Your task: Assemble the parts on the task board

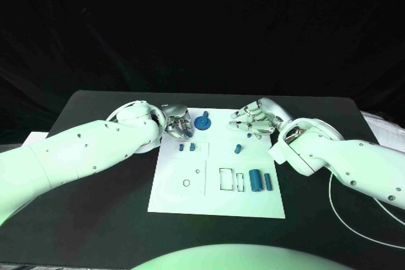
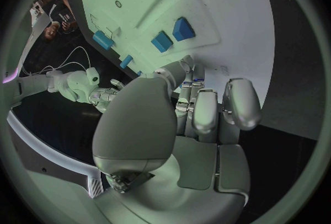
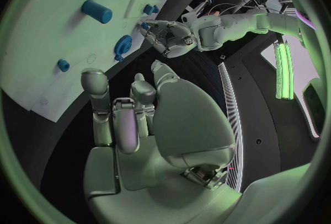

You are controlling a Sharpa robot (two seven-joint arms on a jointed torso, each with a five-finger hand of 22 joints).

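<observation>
Now, as things stand:
Board: the white board (image 1: pixel 181 195) lies flat mid-counter (image 1: pixel 101 223), between my two arms.
Left hand: my left hand (image 1: pixel 177 125) hovers at the board's far left corner, fingers curled in, a small blue part at their tips.
Right hand: my right hand (image 1: pixel 256 120) hangs over the far right corner, fingers bent but apart, holding nothing.
Gear: a blue gear (image 1: pixel 202 123) sits at the board's far edge, between my hands, just beside the left one.
Small parts: two blue blocks (image 1: pixel 186 146) lie side by side below the gear; a small peg (image 1: pixel 239 147) lies right of them.
Cylinders: two blue cylinders (image 1: pixel 260 180) lie near the right edge, beside a rectangular outline (image 1: pixel 226 179).
</observation>
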